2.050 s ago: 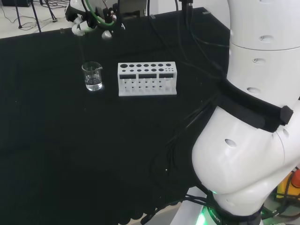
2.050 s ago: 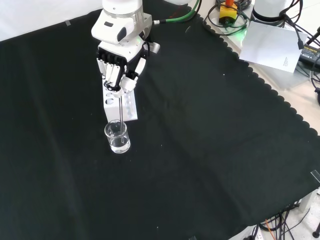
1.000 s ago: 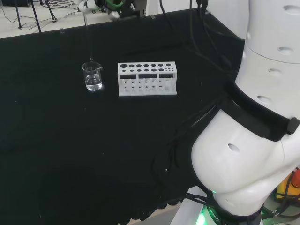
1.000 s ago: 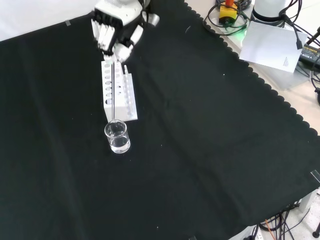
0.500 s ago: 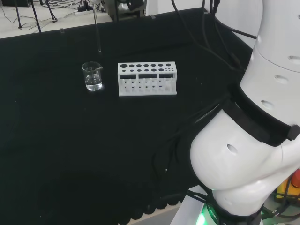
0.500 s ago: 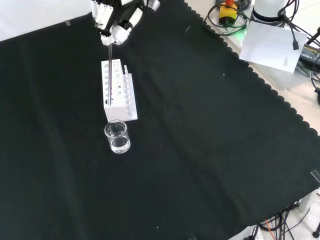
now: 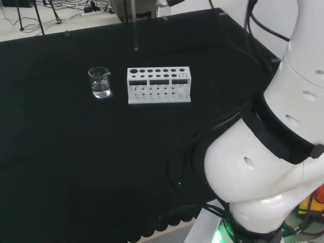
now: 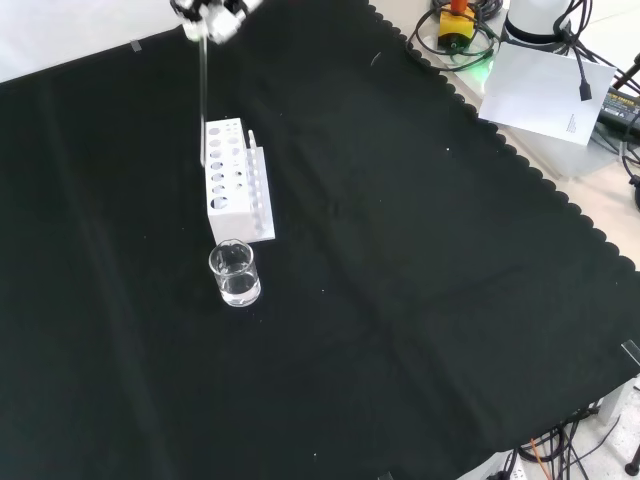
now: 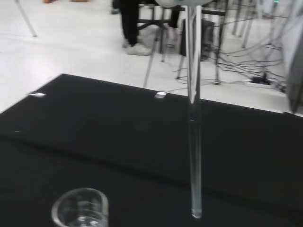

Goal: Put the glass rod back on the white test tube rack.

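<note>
A thin clear glass rod [image 8: 203, 100] hangs upright from my hand [image 8: 212, 12], whose fingers are pinched on its top at the upper edge of the front view. The rod's lower tip hovers high off the left side of the white test tube rack [image 8: 236, 182] in the front view, not touching it. In the head view the rod [image 7: 134, 28] hangs above and behind the left end of the rack [image 7: 158, 85]. A small glass beaker [image 8: 234, 273] with a little clear liquid stands on the cloth just in front of the rack. The wrist view has the rod [image 9: 193, 123] close up, with the beaker [image 9: 80, 211] below it.
The arm's white links [image 7: 273, 142] stand large at the right of the head view. In the front view, a sheet of paper [image 8: 550, 90] and cables lie beyond the cloth's scalloped edge at the upper right. Black cloth [image 8: 420, 280] stretches wide to the right of the rack.
The hand has lifted the rod out of the beaker and risen. It has carried the rod to the right in the head view, from over the beaker to behind the rack's end.
</note>
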